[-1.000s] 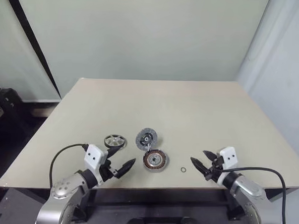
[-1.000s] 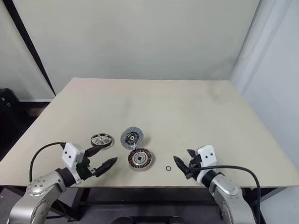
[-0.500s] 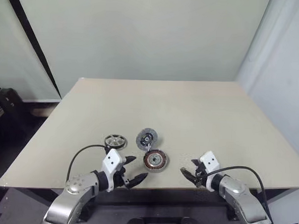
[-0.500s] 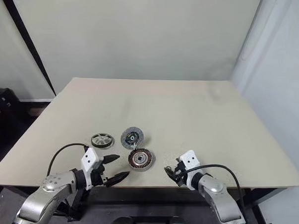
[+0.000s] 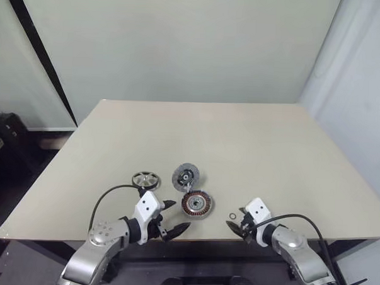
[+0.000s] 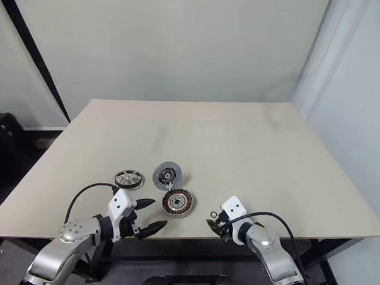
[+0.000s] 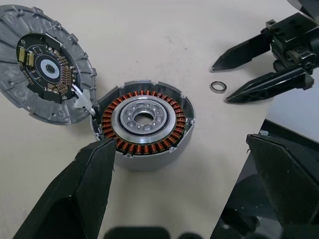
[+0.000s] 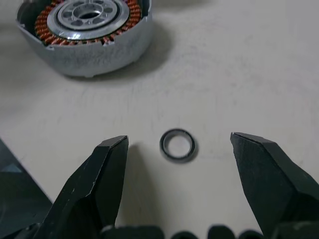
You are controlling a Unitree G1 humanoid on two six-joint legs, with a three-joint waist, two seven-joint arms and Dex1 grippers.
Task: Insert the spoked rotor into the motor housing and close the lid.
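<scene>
A: Progress?
B: Nothing done, I'd say. Rotor (image 5: 145,179) sits loose on the table (image 5: 253,145), beyond the left claw (image 5: 172,217) and off to its left, untouched. Lid (image 7: 45,82) lies inner face up beside the housing (image 7: 143,122), rims touching.
A: Housing contents?
B: Copper windings around a silvery centre, no rotor in it. It sits just ahead of the left claw, between the two claws.
A: Claws?
B: Left spread wide, holding nothing. Right claw (image 8: 177,184) released too, fingers either side of a small ring (image 8: 177,145) lying flat, not touching it.
A: Left to do?
B: Everything: pick up rotor, seat it, flip lid on.
</scene>
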